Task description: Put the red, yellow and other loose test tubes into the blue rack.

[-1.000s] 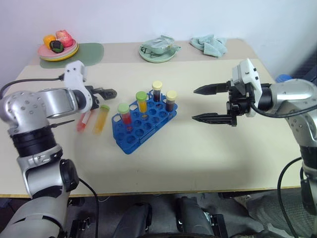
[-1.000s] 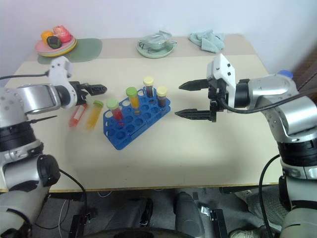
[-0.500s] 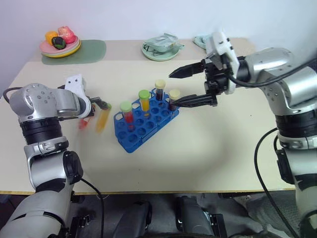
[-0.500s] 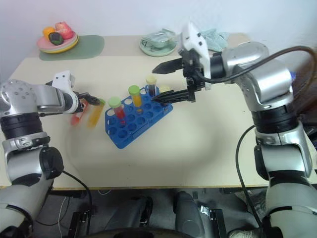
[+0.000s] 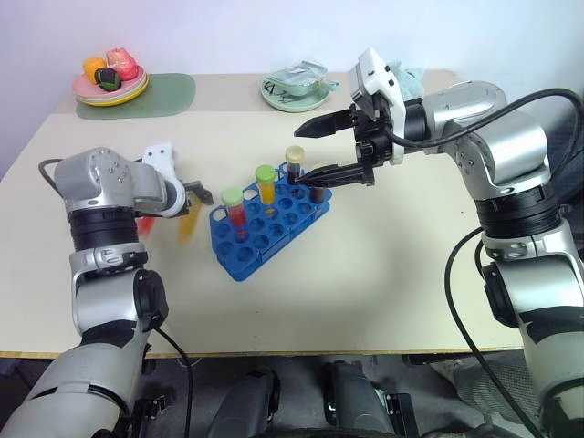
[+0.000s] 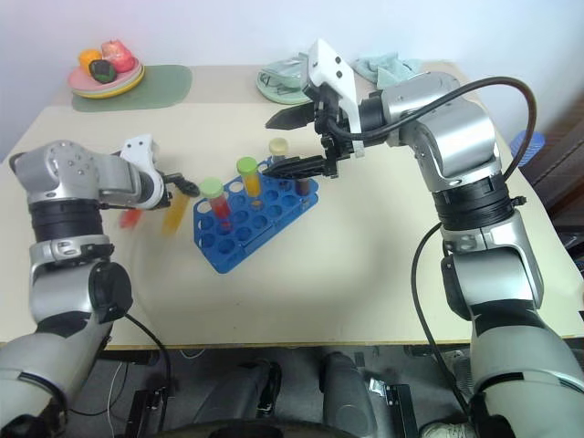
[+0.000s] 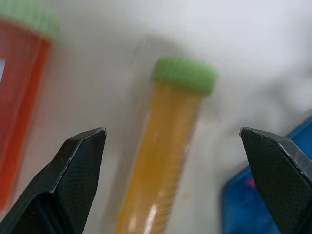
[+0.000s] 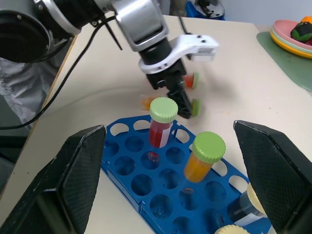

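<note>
The blue rack (image 5: 266,224) sat mid-table with four capped tubes standing in it: one red (image 5: 232,206), one orange (image 5: 265,183) and two dark ones (image 5: 293,167). Two loose tubes lay on the table just left of it, a yellow-orange one (image 7: 165,161) and a red one (image 7: 19,92). The left gripper (image 7: 175,161) straddled the yellow-orange tube, fingers apart. The right gripper (image 5: 330,151) hung spread wide over the rack's far corner.
</note>
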You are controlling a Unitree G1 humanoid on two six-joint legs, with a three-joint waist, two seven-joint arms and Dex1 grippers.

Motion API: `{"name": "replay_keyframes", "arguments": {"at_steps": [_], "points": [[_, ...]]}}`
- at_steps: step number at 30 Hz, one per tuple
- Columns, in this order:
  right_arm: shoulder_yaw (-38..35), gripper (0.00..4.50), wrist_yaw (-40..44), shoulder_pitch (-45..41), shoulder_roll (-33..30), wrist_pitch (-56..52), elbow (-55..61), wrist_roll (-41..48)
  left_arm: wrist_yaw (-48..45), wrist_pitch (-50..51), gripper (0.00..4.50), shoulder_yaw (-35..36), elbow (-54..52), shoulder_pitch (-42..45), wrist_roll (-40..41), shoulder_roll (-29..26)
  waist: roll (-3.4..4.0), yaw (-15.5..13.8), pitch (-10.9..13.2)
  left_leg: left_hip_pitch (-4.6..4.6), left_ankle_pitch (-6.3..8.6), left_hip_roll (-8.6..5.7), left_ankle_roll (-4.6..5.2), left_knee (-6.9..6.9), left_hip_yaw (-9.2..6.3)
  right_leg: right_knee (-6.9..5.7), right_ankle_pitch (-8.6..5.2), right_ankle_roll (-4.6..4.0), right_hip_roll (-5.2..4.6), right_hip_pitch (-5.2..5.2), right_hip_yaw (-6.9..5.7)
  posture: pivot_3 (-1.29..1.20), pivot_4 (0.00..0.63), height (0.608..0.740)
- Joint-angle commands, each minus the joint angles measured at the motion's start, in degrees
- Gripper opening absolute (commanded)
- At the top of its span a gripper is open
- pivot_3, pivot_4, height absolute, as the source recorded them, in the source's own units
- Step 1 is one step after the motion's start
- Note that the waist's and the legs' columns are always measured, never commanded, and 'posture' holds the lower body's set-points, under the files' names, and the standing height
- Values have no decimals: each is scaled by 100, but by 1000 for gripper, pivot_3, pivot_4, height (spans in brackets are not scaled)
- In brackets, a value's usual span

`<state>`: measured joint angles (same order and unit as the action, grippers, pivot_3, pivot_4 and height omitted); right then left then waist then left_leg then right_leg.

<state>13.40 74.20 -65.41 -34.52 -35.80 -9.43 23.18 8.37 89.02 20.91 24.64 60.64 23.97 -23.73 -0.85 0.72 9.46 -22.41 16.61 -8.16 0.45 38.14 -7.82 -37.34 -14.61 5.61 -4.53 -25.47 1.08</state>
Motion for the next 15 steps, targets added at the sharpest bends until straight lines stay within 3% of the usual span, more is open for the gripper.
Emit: {"name": "replay_keyframes", "arguments": {"at_steps": [1, 15], "points": [[-169, 4269, 25, -179, 34, 96, 60, -13, -7, -179, 4500, -95, 328, 391, -322, 80, 0, 5, 0, 0, 0, 0, 0, 0, 0, 0, 0, 0, 0, 0, 0, 0, 150, 740], [-229, 4269, -35, -52, 5, -81, 276, 17, -1095, -507, 4500, -1203, 1806, 1133, -960, -381, 0, 19, 0, -1, 0, -2, 0, 3, 0, -11, 0, 0, -1, -4, 1, 0, 150, 740]]}}
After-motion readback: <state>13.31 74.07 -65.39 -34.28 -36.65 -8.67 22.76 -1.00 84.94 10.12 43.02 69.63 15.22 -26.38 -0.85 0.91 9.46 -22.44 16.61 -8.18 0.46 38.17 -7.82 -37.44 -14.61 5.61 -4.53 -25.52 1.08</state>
